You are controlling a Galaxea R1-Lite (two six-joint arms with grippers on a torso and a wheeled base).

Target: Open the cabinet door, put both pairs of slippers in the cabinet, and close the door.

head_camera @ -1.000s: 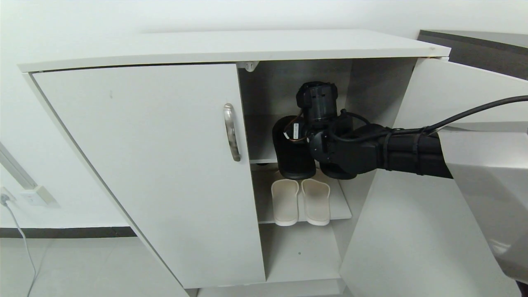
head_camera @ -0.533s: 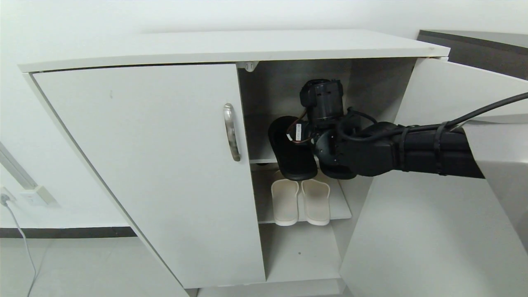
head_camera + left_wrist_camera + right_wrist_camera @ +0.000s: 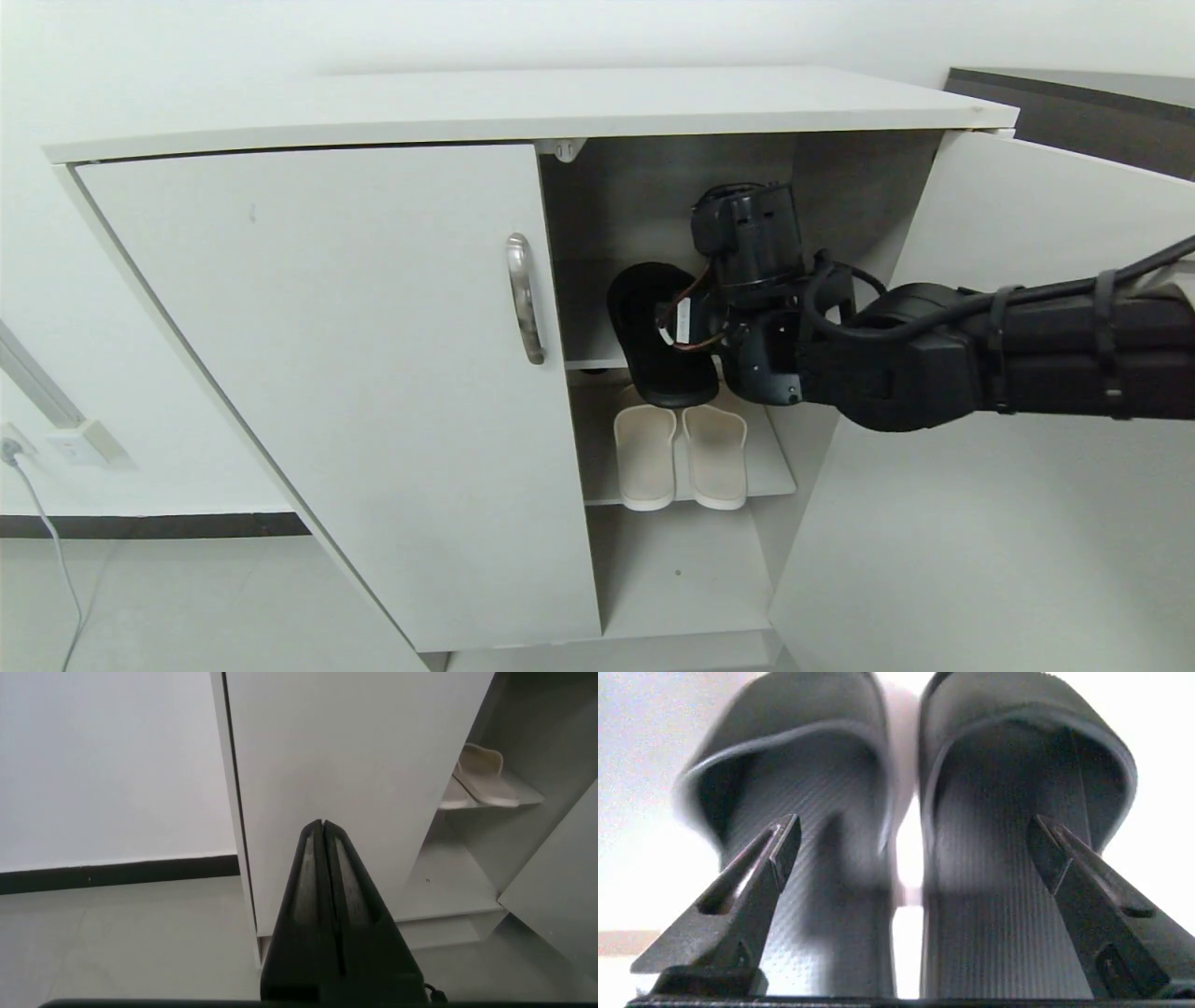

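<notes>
The pair of black slippers (image 3: 653, 327) lies on the cabinet's upper shelf, heels hanging over its front edge. In the right wrist view both black slippers (image 3: 1008, 812) lie side by side just ahead of my right gripper (image 3: 913, 831), which is open wide with nothing between its fingers. My right wrist (image 3: 747, 280) is inside the open right half of the cabinet (image 3: 560, 103) and hides the right-hand black slipper. The white slippers (image 3: 681, 453) sit on the shelf below. My left gripper (image 3: 322, 826) is shut and empty, low in front of the closed left door.
The right door (image 3: 934, 513) stands swung open toward me, beside my right arm. The left door (image 3: 327, 373) is closed, with a metal handle (image 3: 525, 299). The bottom compartment (image 3: 677, 569) is bare. A wall socket and cable (image 3: 19, 467) are at the far left.
My right arm has shifted a little toward the right, its wrist still inside the cabinet. The visible black slipper has turned slightly on the shelf. The white slippers have stayed put.
</notes>
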